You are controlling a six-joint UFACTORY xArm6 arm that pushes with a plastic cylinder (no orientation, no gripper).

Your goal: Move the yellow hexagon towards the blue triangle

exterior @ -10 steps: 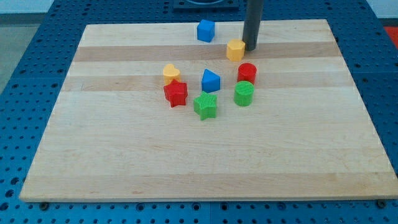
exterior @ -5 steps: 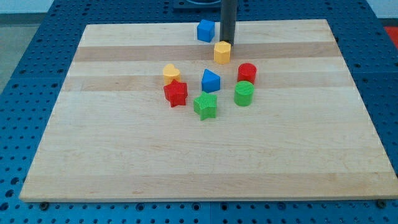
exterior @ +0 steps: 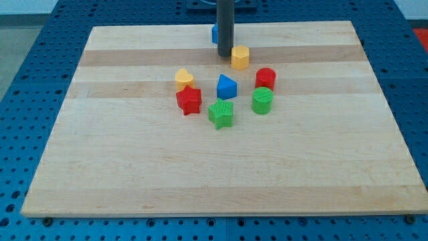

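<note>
The yellow hexagon sits near the view's top centre of the wooden board. The blue triangle lies below it and a little to the left, a short gap away. My tip is down on the board just left of the yellow hexagon, close to or touching its left side. The rod partly hides a blue cube behind it.
A yellow block and a red star lie left of the blue triangle. A green star lies below it. A red cylinder and a green cylinder lie to its right.
My tip moved left from the hexagon's right side, round its top, to its left side. The yellow hexagon shifted left and slightly down. The other blocks have not moved.
</note>
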